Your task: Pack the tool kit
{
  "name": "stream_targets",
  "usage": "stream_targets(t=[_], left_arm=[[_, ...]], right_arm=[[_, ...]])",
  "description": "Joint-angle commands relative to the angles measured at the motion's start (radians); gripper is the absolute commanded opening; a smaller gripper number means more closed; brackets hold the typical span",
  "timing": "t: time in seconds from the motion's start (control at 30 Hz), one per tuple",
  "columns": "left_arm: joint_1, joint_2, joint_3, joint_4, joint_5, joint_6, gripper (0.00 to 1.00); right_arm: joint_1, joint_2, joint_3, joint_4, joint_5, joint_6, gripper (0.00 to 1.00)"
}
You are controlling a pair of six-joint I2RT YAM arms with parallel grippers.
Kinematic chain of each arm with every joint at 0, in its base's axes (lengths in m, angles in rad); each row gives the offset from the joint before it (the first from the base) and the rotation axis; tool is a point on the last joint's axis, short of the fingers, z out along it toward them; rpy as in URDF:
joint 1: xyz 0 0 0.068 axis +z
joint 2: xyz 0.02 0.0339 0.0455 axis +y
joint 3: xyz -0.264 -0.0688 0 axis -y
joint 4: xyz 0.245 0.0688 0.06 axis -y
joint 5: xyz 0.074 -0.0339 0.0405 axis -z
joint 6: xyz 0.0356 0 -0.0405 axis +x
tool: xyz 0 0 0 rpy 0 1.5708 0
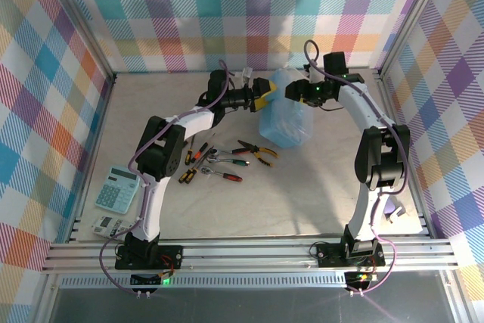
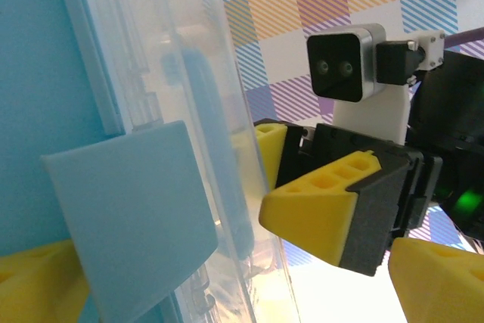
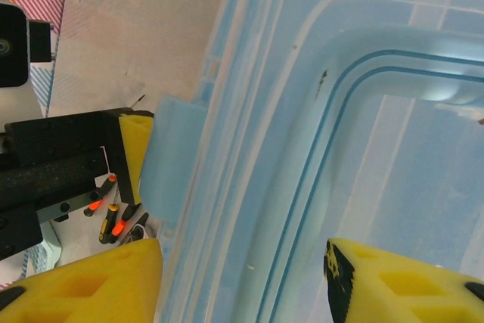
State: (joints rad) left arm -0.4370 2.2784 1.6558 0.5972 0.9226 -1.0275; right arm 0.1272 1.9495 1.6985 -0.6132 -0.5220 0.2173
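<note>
Light blue translucent plastic case (image 1: 286, 122) sits between: left claw (image 1: 270, 96) gapes at its latch (image 2: 128, 217), right claw (image 1: 293, 92) straddles its rim, grip unclear

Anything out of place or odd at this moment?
Nothing looks damaged or spilled. The pliers, wrench and screwdrivers lie loosely scattered on the table near the blue case, not yet packed.

Left arm (image 1: 162, 147) and right arm (image 1: 380, 155) are stretched forward and bent inward, so the left gripper (image 1: 266, 94) and right gripper (image 1: 293, 93) are pointed at each other, nearly tip to tip. Left jaws are spread wide. Right jaws are parted too, though actual clamping can't be judged tbh.
</note>
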Motion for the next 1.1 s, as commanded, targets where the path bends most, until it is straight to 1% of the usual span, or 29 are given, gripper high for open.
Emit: stream_targets(t=[0.0, 0.2, 0.5, 0.8, 1.07], left_arm=[[-0.004, 0.036, 0.035, -0.069, -0.008, 0.030, 1.00], [-0.008, 0.020, 0.055, -0.109, -0.013, 0.055, 1.00], [-0.007, -0.011, -0.005, -0.101, -0.026, 0.065, 1.00], [-0.007, -0.029, -0.028, -0.106, -0.026, 0.073, 1.00], [-0.007, -0.032, -0.037, -0.113, -0.030, 0.082, 1.00]], right_arm=[[-0.016, -0.019, 0.023, -0.073, 0.029, -0.022, 0.59], [-0.041, -0.049, 0.037, -0.099, 0.057, -0.034, 0.63], [-0.059, -0.104, 0.024, -0.123, 0.084, -0.053, 0.72], [-0.057, -0.055, -0.004, -0.064, 0.019, -0.022, 0.72], [-0.021, -0.004, 0.089, -0.067, -0.016, -0.019, 0.73]])
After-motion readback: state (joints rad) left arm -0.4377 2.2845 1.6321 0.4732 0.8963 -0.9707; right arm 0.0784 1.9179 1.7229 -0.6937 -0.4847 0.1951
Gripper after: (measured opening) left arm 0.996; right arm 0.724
